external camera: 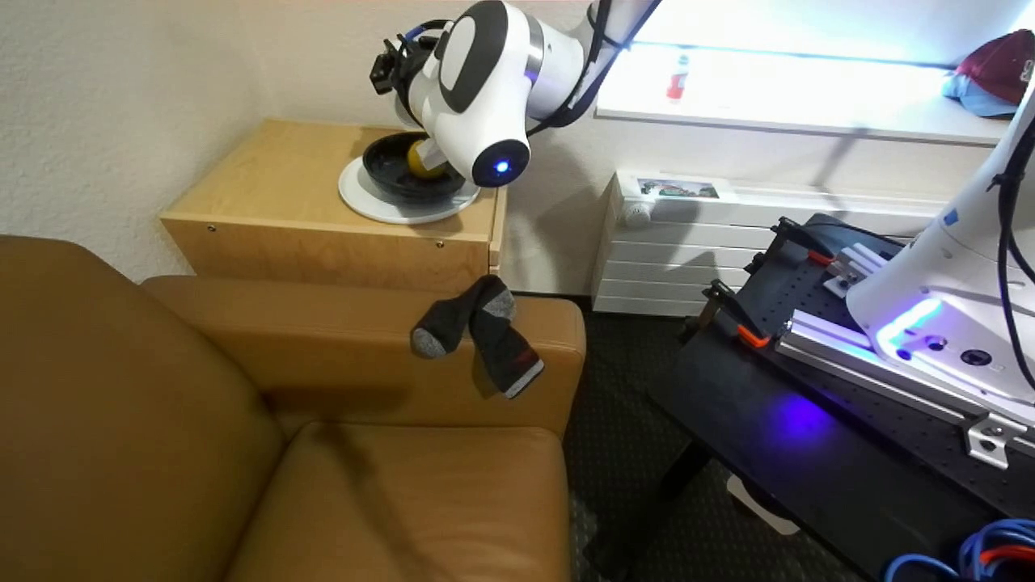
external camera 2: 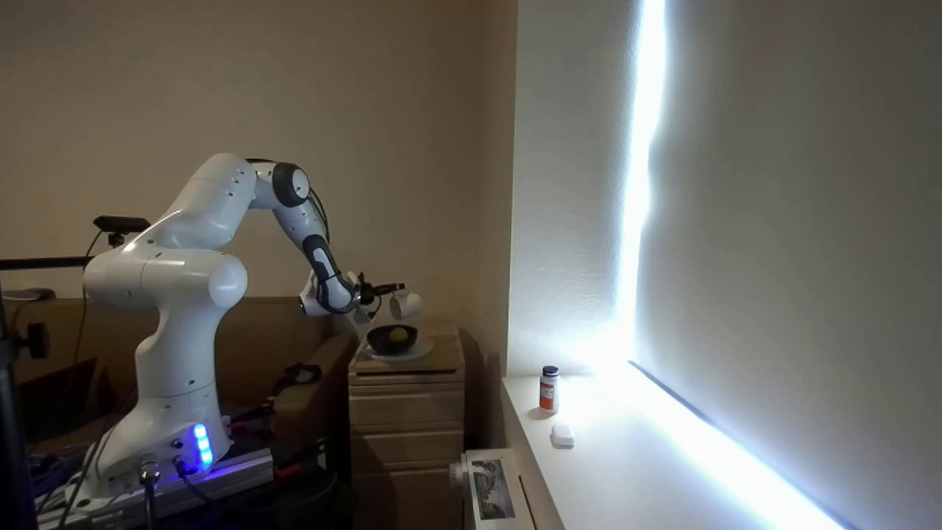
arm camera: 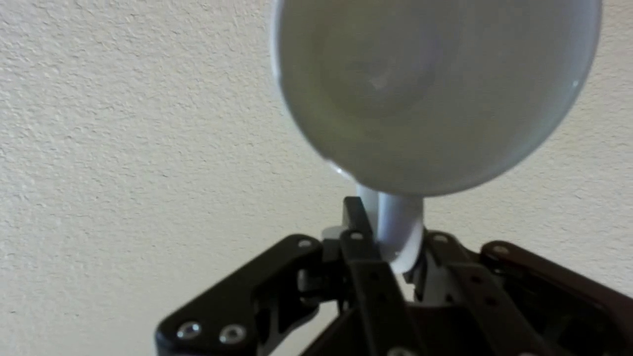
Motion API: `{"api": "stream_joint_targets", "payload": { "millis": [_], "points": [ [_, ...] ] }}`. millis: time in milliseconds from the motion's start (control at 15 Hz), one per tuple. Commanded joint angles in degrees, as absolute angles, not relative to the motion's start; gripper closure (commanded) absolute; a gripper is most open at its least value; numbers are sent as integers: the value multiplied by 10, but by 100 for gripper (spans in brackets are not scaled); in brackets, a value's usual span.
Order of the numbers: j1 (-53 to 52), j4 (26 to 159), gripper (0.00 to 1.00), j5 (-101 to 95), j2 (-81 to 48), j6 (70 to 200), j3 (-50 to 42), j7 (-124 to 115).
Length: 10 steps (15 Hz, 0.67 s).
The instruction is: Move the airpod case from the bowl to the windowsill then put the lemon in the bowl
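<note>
The lemon [external camera: 420,162] lies inside the dark bowl [external camera: 386,179], with the arm partly in front of it in that exterior view. Seen from elsewhere, the same bowl [external camera 2: 386,344] shows the lemon [external camera 2: 398,334] above its rim. The small white airpod case [external camera 2: 562,436] rests on the windowsill [external camera 2: 600,478], near its edge. Above the bowl my gripper [arm camera: 393,240] is shut on the handle of a white cup [arm camera: 430,99]. The cup's open mouth faces the wrist camera. In an exterior view the cup [external camera 2: 405,305] hangs clear of the bowl.
Beneath the bowl is a white plate [external camera: 356,200] on a wooden cabinet [external camera: 267,182], close to the wall. A small bottle [external camera 2: 549,391] stands beside the case on the sill. Socks [external camera: 493,335] drape over the sofa arm [external camera: 348,315]. A cap [external camera: 993,74] sits farther along the sill.
</note>
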<state>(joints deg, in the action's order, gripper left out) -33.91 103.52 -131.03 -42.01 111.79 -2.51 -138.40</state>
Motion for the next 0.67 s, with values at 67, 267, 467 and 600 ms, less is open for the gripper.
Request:
{"api": "stream_joint_targets", "payload": {
  "millis": [67,267,467,600],
  "points": [
    [-229,1072,95,-1333,-364,1120,83,-1441],
    [-175,1109,95,-1334,-308,1126,112,-1527],
    [-53,1082,95,-1321,-273,1135,230,-1504],
    [35,1052,95,-1318,-276,1143,321,-1495]
  ]
}}
